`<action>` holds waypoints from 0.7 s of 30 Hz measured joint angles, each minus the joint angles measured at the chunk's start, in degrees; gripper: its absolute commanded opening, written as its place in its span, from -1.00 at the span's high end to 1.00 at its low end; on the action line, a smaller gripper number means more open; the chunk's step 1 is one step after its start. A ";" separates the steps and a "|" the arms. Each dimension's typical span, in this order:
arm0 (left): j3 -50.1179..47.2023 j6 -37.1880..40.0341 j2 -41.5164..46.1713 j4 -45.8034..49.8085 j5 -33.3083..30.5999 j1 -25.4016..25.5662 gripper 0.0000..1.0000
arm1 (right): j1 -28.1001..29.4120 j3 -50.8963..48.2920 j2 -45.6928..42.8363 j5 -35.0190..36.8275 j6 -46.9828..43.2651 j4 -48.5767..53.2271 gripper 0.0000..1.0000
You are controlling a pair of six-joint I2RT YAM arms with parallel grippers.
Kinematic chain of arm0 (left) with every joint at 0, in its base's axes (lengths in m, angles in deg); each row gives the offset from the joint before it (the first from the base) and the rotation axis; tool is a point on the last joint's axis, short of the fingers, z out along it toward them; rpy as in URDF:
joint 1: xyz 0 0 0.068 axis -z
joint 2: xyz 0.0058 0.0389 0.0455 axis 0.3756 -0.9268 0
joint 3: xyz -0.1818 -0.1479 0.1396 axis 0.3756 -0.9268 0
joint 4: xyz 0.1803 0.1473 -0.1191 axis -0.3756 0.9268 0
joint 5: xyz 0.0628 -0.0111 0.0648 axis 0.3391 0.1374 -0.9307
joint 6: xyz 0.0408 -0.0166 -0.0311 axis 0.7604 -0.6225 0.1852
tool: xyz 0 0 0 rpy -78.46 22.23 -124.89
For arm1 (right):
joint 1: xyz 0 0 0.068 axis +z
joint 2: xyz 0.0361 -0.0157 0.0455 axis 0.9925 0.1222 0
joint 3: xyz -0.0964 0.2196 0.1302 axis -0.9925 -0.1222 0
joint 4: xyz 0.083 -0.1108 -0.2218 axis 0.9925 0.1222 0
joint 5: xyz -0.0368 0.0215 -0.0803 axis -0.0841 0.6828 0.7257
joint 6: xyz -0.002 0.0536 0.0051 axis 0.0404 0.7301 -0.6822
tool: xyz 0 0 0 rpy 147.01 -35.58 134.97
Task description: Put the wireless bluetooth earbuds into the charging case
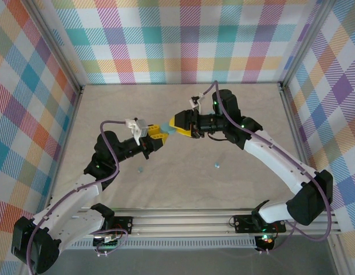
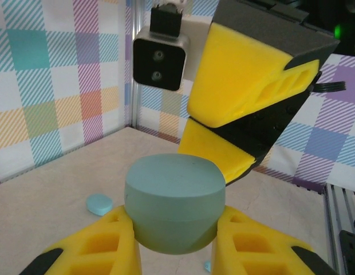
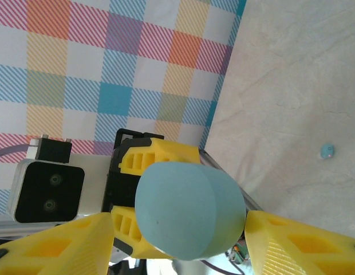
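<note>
Near edge: both arm bases are bolted to the rail (image 1: 183, 220), with the left arm reaching in from the left and the right arm from the right.

Table (image 1: 252, 114), near half: one earbud (image 1: 141, 169) lies loose on the surface, near the left arm's forearm. A second earbud (image 1: 216, 165) lies loose to the right of it, well apart from it. Both sit nearer the bases than the grippers do, and neither touches anything but the table.

Mid-table: the two grippers meet tip to tip above the surface, with the case (image 1: 169, 132) between them.

Left gripper (image 1: 156, 136): its fingers (image 2: 114, 240) are pinching the case (image 2: 174, 209) from both sides. The case is a rounded teal body, closed, with its flat top towards the right gripper.

Right gripper (image 1: 178, 127): the jaws are spread. In the right wrist view its fingers (image 3: 68, 246) flank the case (image 3: 189, 209). A gap shows on one side. On the other side, contact cannot be judged.

No earbud is in the case.

Beyond: the table, with another small teal thing on it, runs to the checked back wall (image 1: 183, 40).
</note>
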State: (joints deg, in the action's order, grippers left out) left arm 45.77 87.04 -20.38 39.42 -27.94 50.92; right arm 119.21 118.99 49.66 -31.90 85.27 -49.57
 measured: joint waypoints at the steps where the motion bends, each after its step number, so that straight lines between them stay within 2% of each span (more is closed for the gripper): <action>1: 0.04 -0.11 0.00 -0.20 0.00 0.02 0.89 | 0.00 -0.04 0.39 -0.48 0.68 -0.66 -0.26; 8: 0.39 -0.13 -0.26 -0.46 -0.02 0.66 0.89 | 0.00 -0.42 2.54 -3.04 4.24 -4.42 -0.18; 21: 0.90 0.00 -0.52 -1.18 -0.74 0.74 0.85 | -0.44 -2.32 2.95 -6.38 9.51 -10.80 0.46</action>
State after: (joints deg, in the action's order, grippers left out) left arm 46.67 87.04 -20.90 38.24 -28.68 51.66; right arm 118.77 116.68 52.61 -38.28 94.78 -60.37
